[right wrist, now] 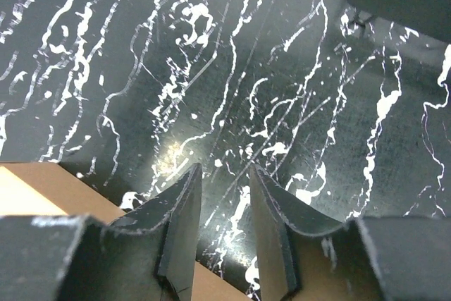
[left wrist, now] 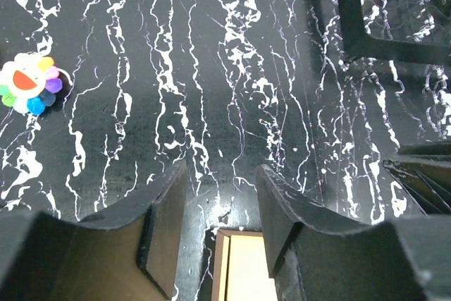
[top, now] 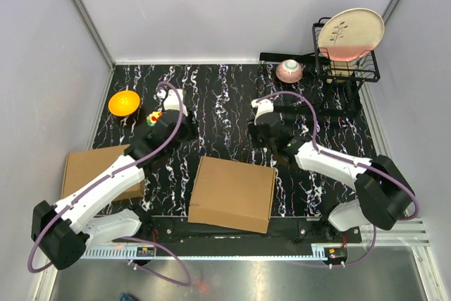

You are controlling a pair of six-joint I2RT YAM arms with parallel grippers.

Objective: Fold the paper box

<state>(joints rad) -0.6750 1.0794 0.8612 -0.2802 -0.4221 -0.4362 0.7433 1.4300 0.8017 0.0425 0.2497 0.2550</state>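
— Where is the paper box (top: 232, 194)?

— On the black white-veined table (top: 225, 103), at the near edge, midway between the two arm bases. It shows one broad plain brown face and a lower front side. Neither arm touches it.

— What is the right gripper (right wrist: 223, 174) doing?

— It hangs just past the box's far right corner. In the wrist view the box's brown edge runs under the base of the fingers (right wrist: 180, 223), and the tips are over bare table. The jaws stand a narrow gap apart with nothing between them.

— And the left gripper (left wrist: 222, 170)?

— It is off the box's far left corner. Its jaws are wider than the right's and also hold nothing; marbled table shows through the gap. A pale strip sits low between the fingers, but I cannot tell what it is.

— What lies further out?

— A second carton (top: 91, 167) lies flat at the left, partly under the left arm (top: 106, 185). A coloured flower toy (top: 153, 118) sits beside the left wrist, with an orange bowl (top: 124, 101) beyond it. At the far right is a pink bowl (top: 289, 70), next to a wire rack (top: 352, 72) that holds a plate (top: 350, 33) on edge.
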